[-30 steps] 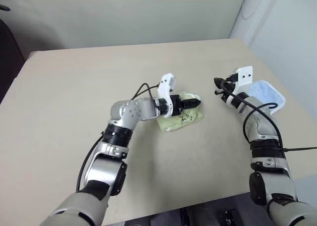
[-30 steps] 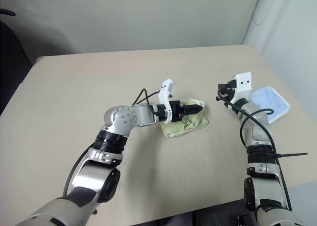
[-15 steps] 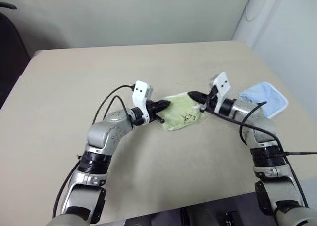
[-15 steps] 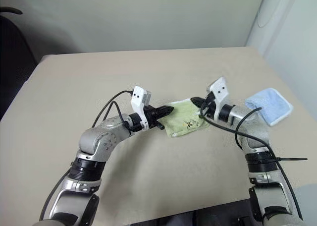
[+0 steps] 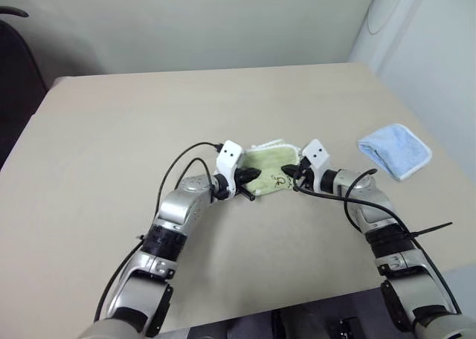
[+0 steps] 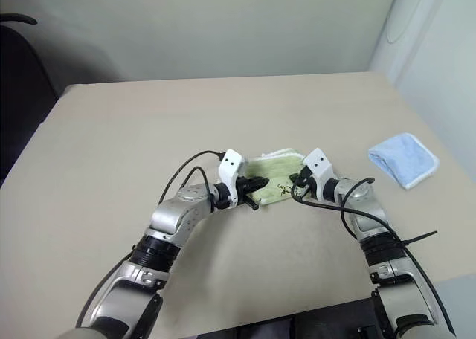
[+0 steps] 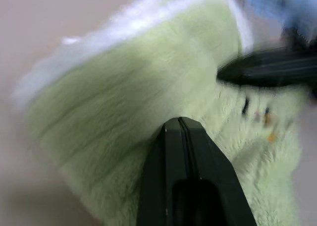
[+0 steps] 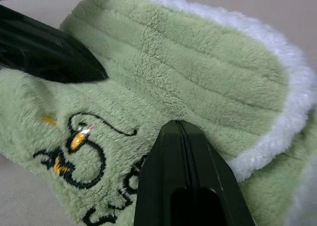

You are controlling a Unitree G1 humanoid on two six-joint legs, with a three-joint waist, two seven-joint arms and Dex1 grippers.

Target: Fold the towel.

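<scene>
I see the table (image 5: 111,131) spread wide and beige under both arms. The towel (image 5: 269,164) is my landmark: it lies folded near the table's middle, light green with a white edging along its far side and a dark embroidered figure on its near right part. Well to the right of the towel, near the table's right edge, sits a blue cloth (image 5: 394,150), apart from everything else.

My left end effector (image 5: 256,175) comes at the towel from its left side, fingers pressed together with no gap, tips resting on the towel's near left corner; I cannot tell whether any cloth is pinched between them. My right end effector (image 5: 287,172) comes at the towel from its right side, also fully closed, its tip on the pile just beside the embroidered figure. In the right wrist view the figure (image 8: 74,146) shows black loops with small orange marks, and the other arm's dark fingers (image 8: 44,50) lie across the towel beyond it.
</scene>
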